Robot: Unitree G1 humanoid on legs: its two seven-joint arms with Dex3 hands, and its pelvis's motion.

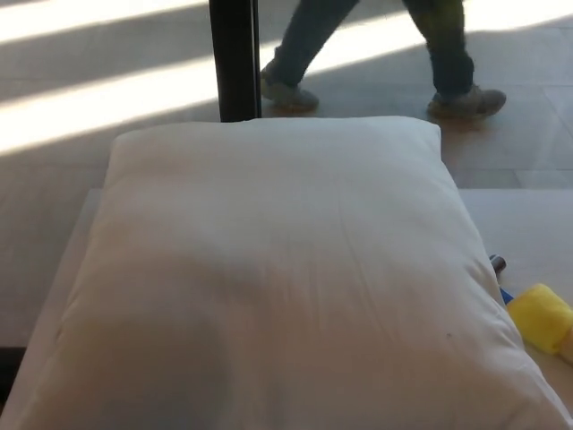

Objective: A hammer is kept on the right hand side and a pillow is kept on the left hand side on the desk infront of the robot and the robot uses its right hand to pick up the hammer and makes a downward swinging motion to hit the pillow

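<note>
A large white pillow (277,278) fills most of the head view and lies on the pale desk (528,233). At the pillow's right edge a yellow hammer head (542,315) sticks out, with a bit of blue and a small dark tip (497,263) beside it. The rest of the hammer is hidden by the pillow or cut off by the picture's edge. Neither of my hands shows.
A black vertical post (235,58) stands behind the pillow. A person's legs in jeans and grey shoes (448,63) walk across the sunlit floor beyond the desk. The desk's far edge (519,191) runs just right of the pillow's top corner.
</note>
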